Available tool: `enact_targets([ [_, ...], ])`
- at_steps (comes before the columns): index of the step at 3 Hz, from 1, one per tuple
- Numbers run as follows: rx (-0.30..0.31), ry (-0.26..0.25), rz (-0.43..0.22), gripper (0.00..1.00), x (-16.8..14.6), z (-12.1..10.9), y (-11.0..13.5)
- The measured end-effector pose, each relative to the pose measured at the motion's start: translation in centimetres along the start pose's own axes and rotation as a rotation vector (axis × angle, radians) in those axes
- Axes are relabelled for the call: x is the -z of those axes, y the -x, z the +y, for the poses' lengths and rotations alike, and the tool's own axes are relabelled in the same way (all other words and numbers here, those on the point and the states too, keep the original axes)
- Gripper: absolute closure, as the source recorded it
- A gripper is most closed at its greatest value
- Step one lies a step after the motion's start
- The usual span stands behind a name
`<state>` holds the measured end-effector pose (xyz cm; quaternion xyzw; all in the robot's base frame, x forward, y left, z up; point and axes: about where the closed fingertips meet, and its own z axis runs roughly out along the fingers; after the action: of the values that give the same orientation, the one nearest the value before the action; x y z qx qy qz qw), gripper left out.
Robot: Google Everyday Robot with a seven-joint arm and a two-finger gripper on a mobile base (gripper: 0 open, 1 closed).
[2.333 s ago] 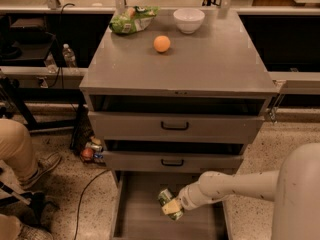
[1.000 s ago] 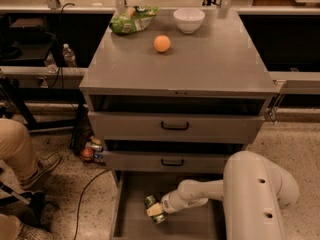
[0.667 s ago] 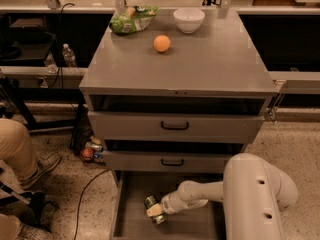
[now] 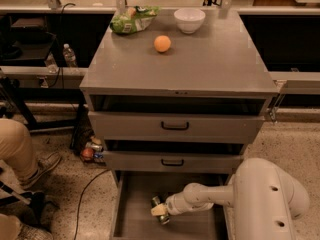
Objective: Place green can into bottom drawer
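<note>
- The gripper (image 4: pixel 160 211) is down low inside the bottom drawer (image 4: pixel 135 204), at the end of the smooth, round white arm (image 4: pixel 210 196).
- Its fingers are opening around the green can (image 4: pixel 156 202), which sits at or just above the drawer's flat grey floor.
- I think this is the putting-down step. Next it should gently lift straight up, so the round, shiny can doesn't roll.
- Above are two drawers with black handles (image 4: pixel 175 126).
- On the cabinet top (image 4: pixel 210 59) sit a smooth orange ball (image 4: pixel 162 43), a white bowl (image 4: pixel 189 20) and a crinkly green bag (image 4: pixel 132 20).
</note>
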<state>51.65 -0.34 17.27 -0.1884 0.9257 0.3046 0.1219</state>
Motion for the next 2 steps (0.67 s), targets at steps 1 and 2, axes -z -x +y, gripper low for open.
enact_targets([
  [1, -0.013, -0.004, -0.020, 0.00, 1.0, -0.9, -0.4],
  [2, -0.034, -0.011, -0.057, 0.00, 3.6, -2.6, -0.7],
])
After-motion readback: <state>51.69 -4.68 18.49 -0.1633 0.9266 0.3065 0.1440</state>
